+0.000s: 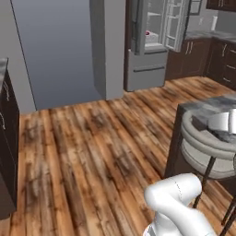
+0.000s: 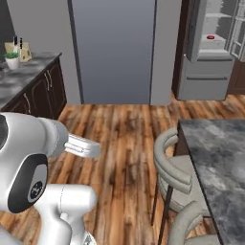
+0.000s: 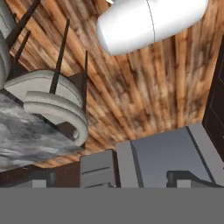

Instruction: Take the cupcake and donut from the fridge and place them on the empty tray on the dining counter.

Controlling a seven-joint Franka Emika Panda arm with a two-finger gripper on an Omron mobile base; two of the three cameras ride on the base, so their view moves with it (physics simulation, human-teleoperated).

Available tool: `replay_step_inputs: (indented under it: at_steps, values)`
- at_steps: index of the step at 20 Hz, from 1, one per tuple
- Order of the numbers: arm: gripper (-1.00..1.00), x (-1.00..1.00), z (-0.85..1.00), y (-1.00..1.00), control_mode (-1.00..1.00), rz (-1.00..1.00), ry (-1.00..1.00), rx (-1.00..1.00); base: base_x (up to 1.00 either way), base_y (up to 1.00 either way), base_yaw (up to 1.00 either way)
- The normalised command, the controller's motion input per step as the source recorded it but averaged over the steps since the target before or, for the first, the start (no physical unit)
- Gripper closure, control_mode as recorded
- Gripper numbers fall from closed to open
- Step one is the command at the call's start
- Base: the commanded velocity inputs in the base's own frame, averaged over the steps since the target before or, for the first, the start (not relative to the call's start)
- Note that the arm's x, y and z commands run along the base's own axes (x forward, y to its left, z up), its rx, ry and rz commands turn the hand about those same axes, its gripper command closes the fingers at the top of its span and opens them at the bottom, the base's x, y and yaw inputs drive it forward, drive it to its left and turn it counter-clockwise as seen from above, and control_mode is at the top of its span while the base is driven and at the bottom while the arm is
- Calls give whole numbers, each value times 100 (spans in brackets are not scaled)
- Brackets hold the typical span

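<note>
- The fridge (image 1: pixel 146 50) stands at the far end of the room, at about 1 o'clock in the left base view, with its upper doors swung open and its lower drawers closed
- In the right base view the fridge (image 2: pixel 210 57) sits at about 2 o'clock, its pale inner shelves showing between the open doors
- A small red-pink thing, likely the donut (image 2: pixel 210 37), lies on a fridge shelf; it is too small to make out in detail
- In the left base view a small red spot (image 1: pixel 147 33) shows on the shelf at the same place; I cannot tell if it is the donut or the cupcake
- The dining counter (image 2: pixel 220 162) with its grey-white marbled top runs along the right side, at about 4 o'clock in the right base view, well apart from the fridge
- Two grey stools (image 2: pixel 174 174) with curved backs stand just beside the counter's near edge
- In the left base view the counter (image 1: pixel 216 108) lies at 3 o'clock with a stool (image 1: pixel 203 147) against it
- The wooden plank floor (image 1: pixel 92 152) spreads between the robot and the fridge
- A dark cabinet (image 2: pixel 38 88) with a stone top stands at 9 o'clock in the right base view, with a small potted plant (image 2: pixel 12 60) on it
- The gripper's fingertips cannot be made out; its jaws stand spread as wide as they go, with nothing held
</note>
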Motion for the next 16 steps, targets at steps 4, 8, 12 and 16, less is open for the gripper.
replay_step_inputs:
  at_steps: [4,8,12,16]
  values:
    - [-100,0,0,0,100,0,0,0,100,24,1]
    - [-100,0,0,0,100,0,0,0,100,21,2]
    - [-100,0,0,0,100,0,0,0,100,0,-5]
    - [-100,0,0,0,100,0,0,0,100,0,-17]
